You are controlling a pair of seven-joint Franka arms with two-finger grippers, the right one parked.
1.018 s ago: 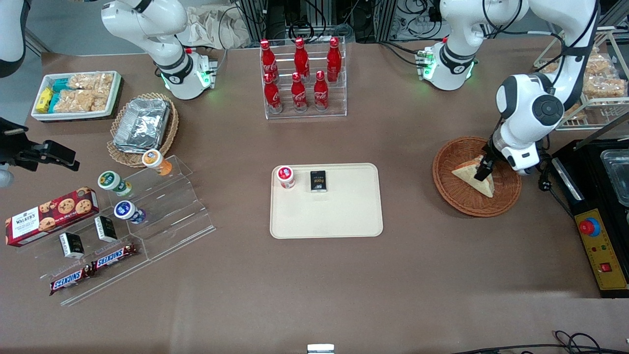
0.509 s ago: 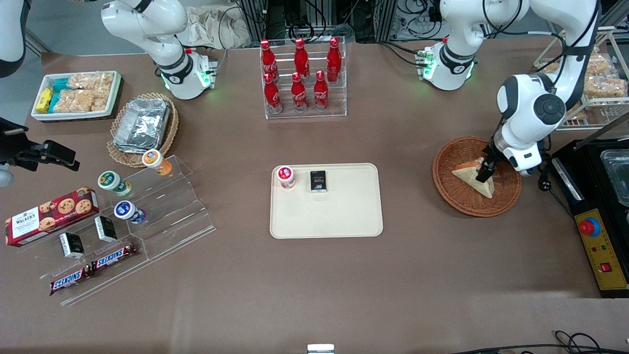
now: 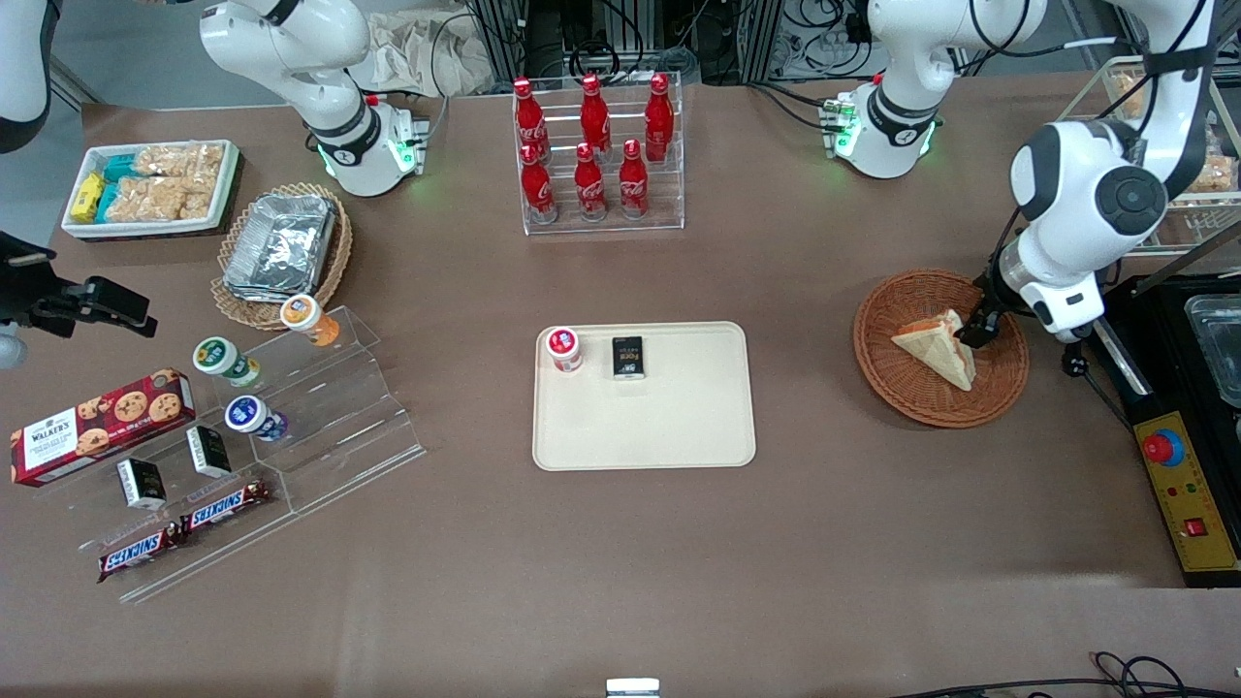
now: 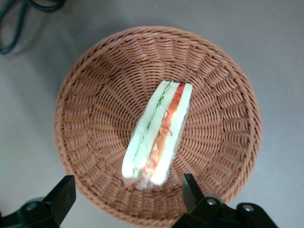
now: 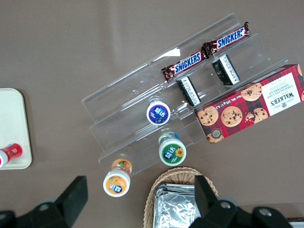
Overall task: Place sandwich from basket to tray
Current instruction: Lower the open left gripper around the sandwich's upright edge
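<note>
The sandwich (image 3: 936, 351), a pale bread wedge, lies in the reddish-brown wicker basket (image 3: 877, 364) toward the working arm's end of the table. In the left wrist view the sandwich (image 4: 159, 135) shows its orange and green filling edge and rests in the middle of the basket (image 4: 95, 95). My left gripper (image 3: 974, 332) hangs open and empty well above the basket and the sandwich. In the left wrist view the gripper (image 4: 127, 190) has its jaws spread wider than the sandwich and touches nothing. The cream tray (image 3: 645, 427) lies at the table's middle.
On the tray stand a red-lidded cup (image 3: 563, 349) and a black packet (image 3: 627, 357). A rack of red cola bottles (image 3: 596, 145) stands farther from the camera than the tray. A black control box with a red button (image 3: 1178, 465) lies beside the basket.
My left gripper has lifted off the sandwich and shifted toward the working arm's end of the table. The sandwich stays in the basket.
</note>
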